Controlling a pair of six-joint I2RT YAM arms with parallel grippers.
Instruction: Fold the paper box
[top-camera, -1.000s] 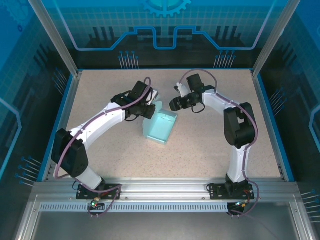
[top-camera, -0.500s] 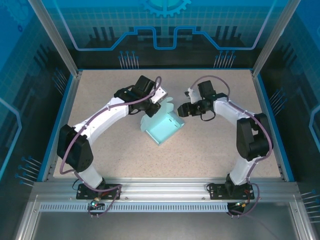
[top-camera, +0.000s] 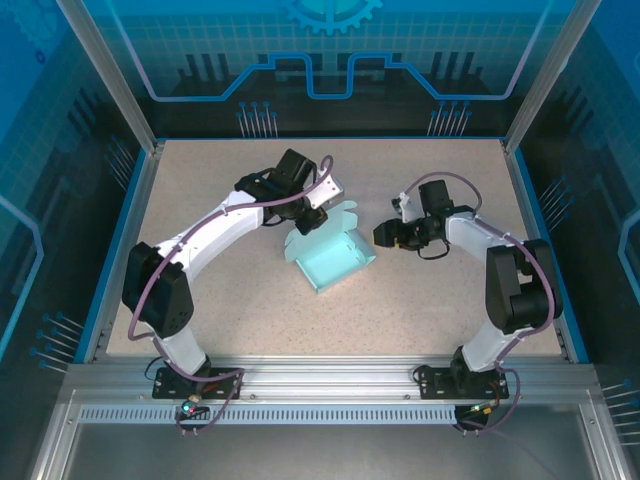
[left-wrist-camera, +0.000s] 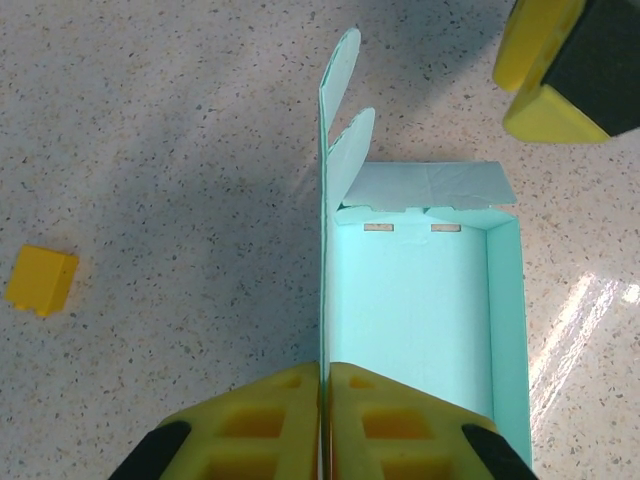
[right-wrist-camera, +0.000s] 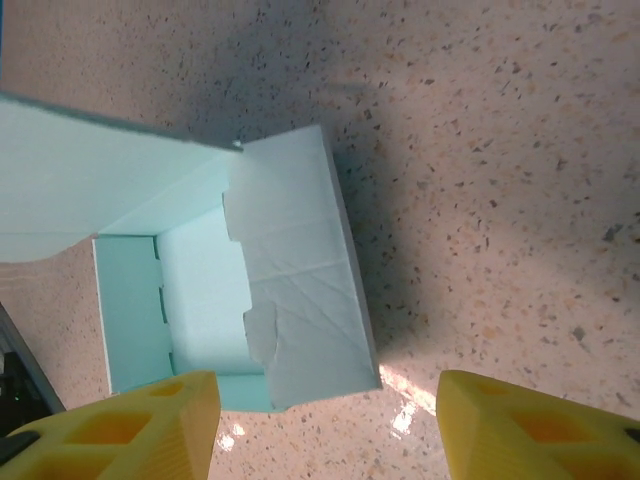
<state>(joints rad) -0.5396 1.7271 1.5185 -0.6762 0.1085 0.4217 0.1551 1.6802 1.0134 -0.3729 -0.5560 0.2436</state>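
Now left jaws clenched on paper box (left-wrist-camera: 420, 310) wall; right jaws apart beside it, holding nothing

Paper box (top-camera: 335, 258) lies on table (top-camera: 250, 310), right end effector (top-camera: 386, 236) apparently just beside.

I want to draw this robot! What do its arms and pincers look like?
The left arm and right arm are white curved tubes with black joints and thin purple cables looping along them. The left pincer and right pincer have chunky yellow fingers with square hollows.
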